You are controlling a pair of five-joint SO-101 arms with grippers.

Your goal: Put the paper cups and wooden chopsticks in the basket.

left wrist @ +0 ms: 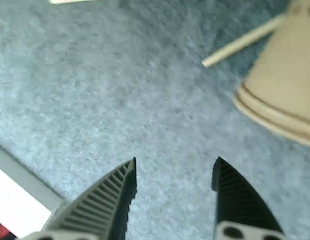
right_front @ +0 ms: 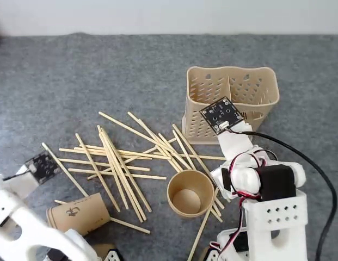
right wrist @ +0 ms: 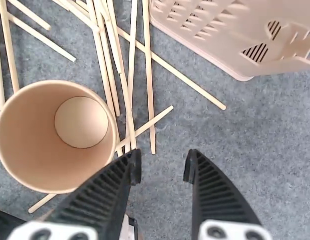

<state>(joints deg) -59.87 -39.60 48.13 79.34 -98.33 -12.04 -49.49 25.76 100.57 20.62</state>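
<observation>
A beige slotted basket point(right_front: 232, 103) stands at the back right of the grey mat. Several wooden chopsticks point(right_front: 125, 163) lie scattered in front of it. One paper cup point(right_front: 189, 193) stands upright and empty beside my right arm. A second paper cup point(right_front: 78, 213) lies on its side near my left arm. My right gripper point(right wrist: 161, 167) is open well above the mat, right next to the upright paper cup point(right wrist: 55, 135), with the basket point(right wrist: 239, 35) beyond it. My left gripper point(left wrist: 174, 175) is open over bare mat, close to the rim of the tipped paper cup point(left wrist: 282, 95).
Chopsticks point(right wrist: 125, 75) run between the upright cup and the basket, some touching the cup's base. One chopstick point(left wrist: 242, 42) pokes out by the tipped cup. Open mat lies to the back left point(right_front: 76, 76) and right of the basket.
</observation>
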